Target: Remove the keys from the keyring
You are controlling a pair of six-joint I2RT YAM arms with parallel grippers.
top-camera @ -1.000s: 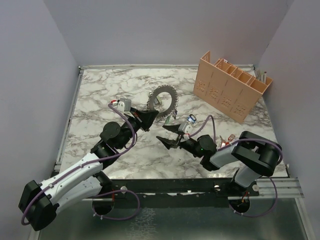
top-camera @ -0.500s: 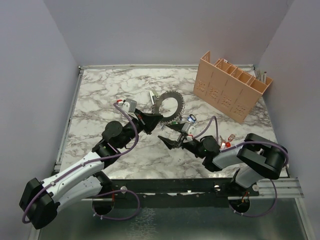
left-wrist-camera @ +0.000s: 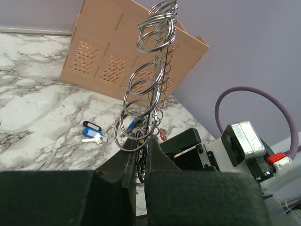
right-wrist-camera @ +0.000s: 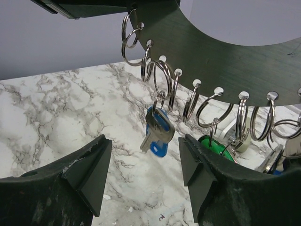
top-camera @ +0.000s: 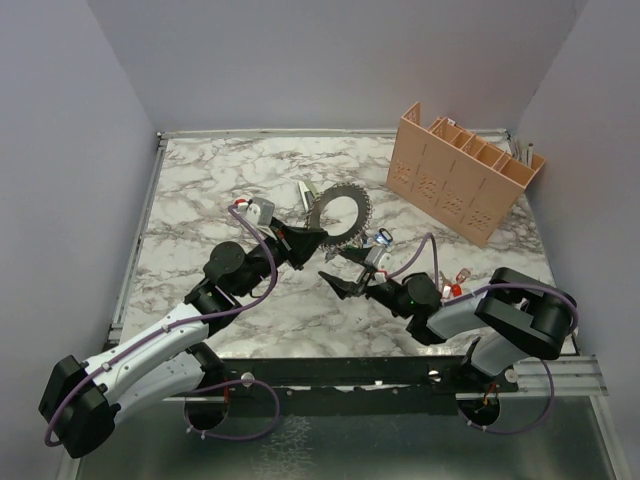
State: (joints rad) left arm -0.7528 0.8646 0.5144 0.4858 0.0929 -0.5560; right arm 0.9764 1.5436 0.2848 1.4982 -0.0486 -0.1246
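The keyring (top-camera: pixel 338 212) is a large flat grey ring with many small split rings along its edge. My left gripper (top-camera: pixel 312 237) is shut on its lower left rim and holds it upright above the table. In the left wrist view the keyring (left-wrist-camera: pixel 150 89) rises edge-on from between my left gripper's (left-wrist-camera: pixel 141 151) closed jaws. In the right wrist view the ring's band (right-wrist-camera: pixel 221 61) arcs overhead. A blue-headed key (right-wrist-camera: pixel 157 129) and a green-headed key (right-wrist-camera: pixel 216 143) hang from it. My right gripper (right-wrist-camera: pixel 146 160) is open just below the blue-headed key; it also shows in the top view (top-camera: pixel 337 268).
A peach slotted rack (top-camera: pixel 462 170) stands at the back right. A loose key with a blue tag (left-wrist-camera: pixel 91 136) lies on the marble. A small silver piece (top-camera: pixel 305 190) lies left of the ring. Red-tagged items (top-camera: pixel 455 280) sit by the right arm.
My left gripper has carried the keyring a little right and turned it more upright. My right gripper has shifted slightly right, staying open beneath it.
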